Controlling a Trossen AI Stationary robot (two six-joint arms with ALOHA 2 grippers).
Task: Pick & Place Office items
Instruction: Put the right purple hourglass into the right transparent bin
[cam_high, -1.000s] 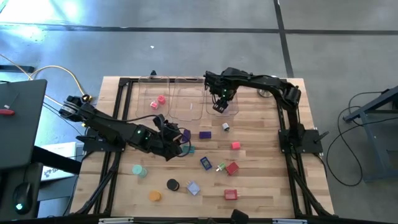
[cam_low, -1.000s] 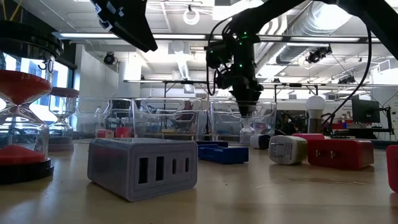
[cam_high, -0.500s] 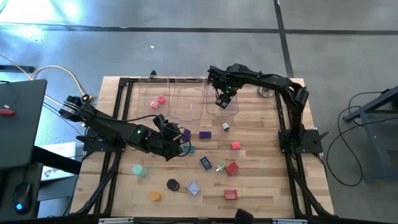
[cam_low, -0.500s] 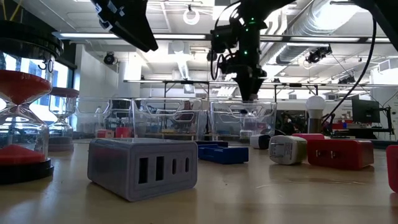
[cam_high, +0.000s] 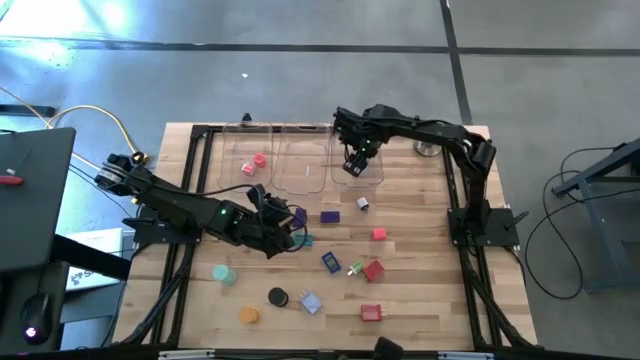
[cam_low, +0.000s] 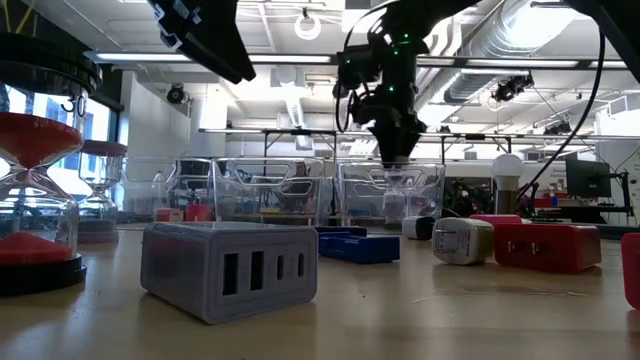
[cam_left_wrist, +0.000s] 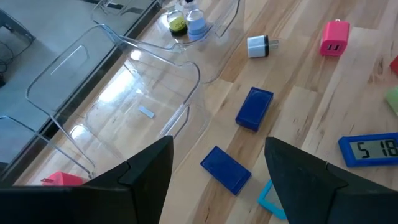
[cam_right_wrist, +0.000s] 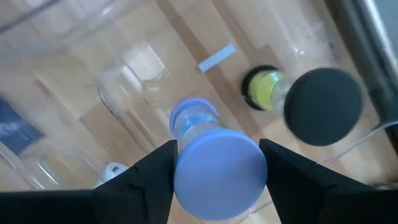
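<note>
While the right-hand clear tray (cam_low: 428, 192) is being filled, the items stand as follows.

- Right gripper (cam_high: 352, 166): poised over that tray at the far edge of the table, its tips about level with the rim in the low view. The jaws are closed on the round cap of a blue sand timer (cam_right_wrist: 219, 165), which fills the gap between them. By my reading this is a top-down hold, so the timer can go in upright.
- Blue sand timer: hanging over the tray's floor, just beside a black-capped timer with yellow sand (cam_right_wrist: 323, 106) that already stands inside. The spot looks chosen to leave that one undisturbed.
- Left gripper (cam_left_wrist: 219, 147): waiting above the middle of the table, jaws apart and empty, over two dark blue blocks (cam_left_wrist: 254, 109). It is well apart from the right arm's tray – likely parked there for the next pick.
- Loose items: a white plug adapter (cam_left_wrist: 257, 45) and a pink charger (cam_left_wrist: 334, 38) lie on the wood nearby, not yet sorted.

Changes: one second ago the right gripper sat deeper inside the tray. Since then it has risen to about the level of the rim. The left arm and the loose items have not shifted.
</note>
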